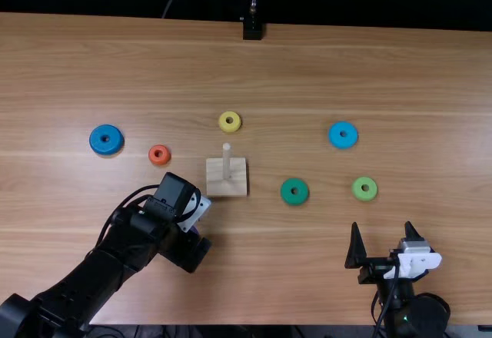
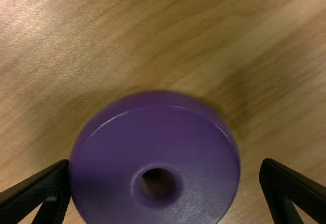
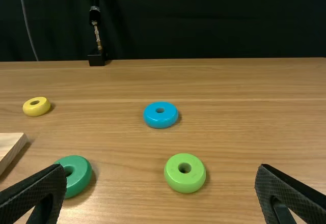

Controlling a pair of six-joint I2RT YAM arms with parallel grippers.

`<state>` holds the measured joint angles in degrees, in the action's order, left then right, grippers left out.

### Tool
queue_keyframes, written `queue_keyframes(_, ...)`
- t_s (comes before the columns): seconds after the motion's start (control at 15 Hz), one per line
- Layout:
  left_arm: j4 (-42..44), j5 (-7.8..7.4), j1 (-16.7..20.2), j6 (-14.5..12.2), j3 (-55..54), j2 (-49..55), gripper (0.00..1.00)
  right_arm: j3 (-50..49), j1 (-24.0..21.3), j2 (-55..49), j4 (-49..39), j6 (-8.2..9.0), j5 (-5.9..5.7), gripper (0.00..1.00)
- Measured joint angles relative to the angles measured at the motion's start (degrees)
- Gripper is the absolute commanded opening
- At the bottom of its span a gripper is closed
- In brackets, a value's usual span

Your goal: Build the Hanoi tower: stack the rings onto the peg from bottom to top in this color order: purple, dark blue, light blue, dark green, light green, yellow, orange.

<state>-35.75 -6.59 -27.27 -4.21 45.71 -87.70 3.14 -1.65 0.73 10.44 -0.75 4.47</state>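
Over the table left of the wooden peg base (image 1: 237,187), my left gripper (image 1: 187,253) points down. In its wrist view the left gripper (image 2: 165,163) is open around the purple ring (image 2: 155,132); one finger meets the ring's edge, the other stands apart. The bare peg (image 1: 227,161) is upright. Dark blue (image 1: 106,139) and orange (image 1: 159,154) rings lie left of it, yellow (image 1: 230,121) behind, dark green (image 1: 294,191), light green (image 1: 364,188) and light blue (image 1: 343,134) to the right. My right gripper (image 1: 382,226), in its wrist view the right gripper (image 3: 161,167), is open with nothing held.
The wooden table (image 1: 307,69) has bare surface between the rings and in front of the peg base. A black stand (image 1: 252,29) is at the far edge. The left arm (image 1: 100,276) crosses the near left part of the table.
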Motion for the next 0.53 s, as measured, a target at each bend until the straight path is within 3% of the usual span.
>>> queue_keyframes(0.07, 0.04, 0.07, 0.00, 0.00, -0.07, 0.00, 0.37, 0.00, 0.00, 0.00, 0.00, 0.02, 0.00, 1.00)
queue_keyframes(0.2, 0.11, 0.20, 0.00, -0.02, -0.20, 0.00, 0.06, 0.00, -0.02, 0.00, 0.00, 0.00, 0.00, 1.00)
queue_keyframes(0.33, 0.15, 1.46, 0.00, -0.07, -0.20, 0.00, 0.00, 0.00, -0.02, 0.00, 0.02, 0.02, -0.02, 1.00)
queue_keyframes(0.53, -0.61, 6.25, 0.00, -0.09, -0.04, 0.02, 0.00, 0.00, 0.00, 0.00, 0.00, 0.04, 0.00, 1.00)
